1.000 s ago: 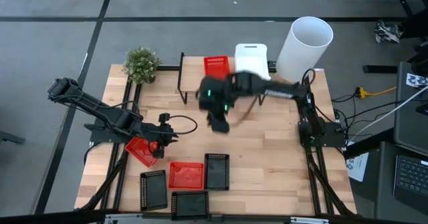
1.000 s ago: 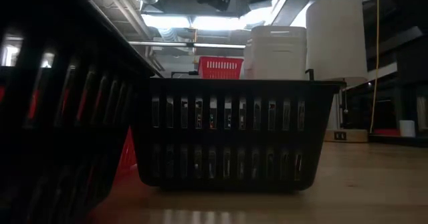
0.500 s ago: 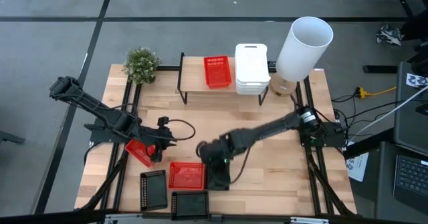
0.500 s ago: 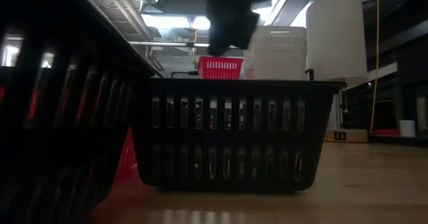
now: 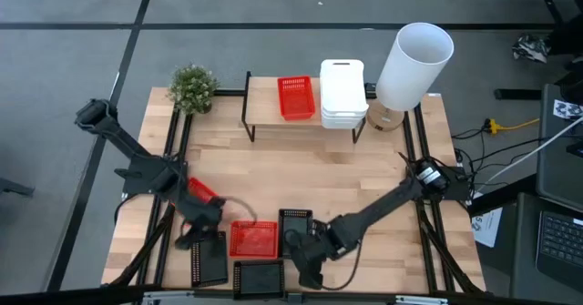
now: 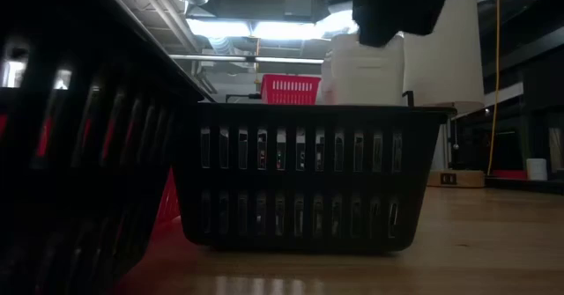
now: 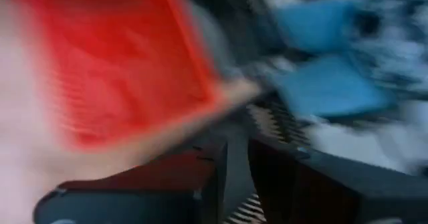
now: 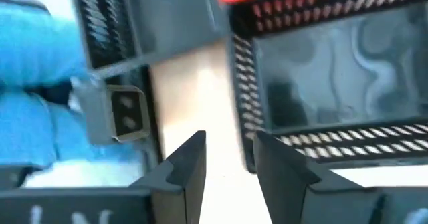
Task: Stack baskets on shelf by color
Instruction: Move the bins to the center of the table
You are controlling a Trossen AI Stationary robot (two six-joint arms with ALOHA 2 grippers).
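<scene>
Two grippers worked low: right gripper (image 5: 308, 270), fingers slightly parted and empty, beside black basket (image 5: 295, 230); left gripper (image 5: 189, 237), grip unclear.

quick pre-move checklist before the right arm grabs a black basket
1. Right claw near the black baskets at the table's near edge: ok.
2. Right claw open: ok, a gap shows between its fingers in the right wrist view.
3. Target black basket empty: ok.
4. Shelf has free space left of the red basket: ok.
5. White stack sits squarely: ok.
6. Left claw state: cannot tell.
</scene>
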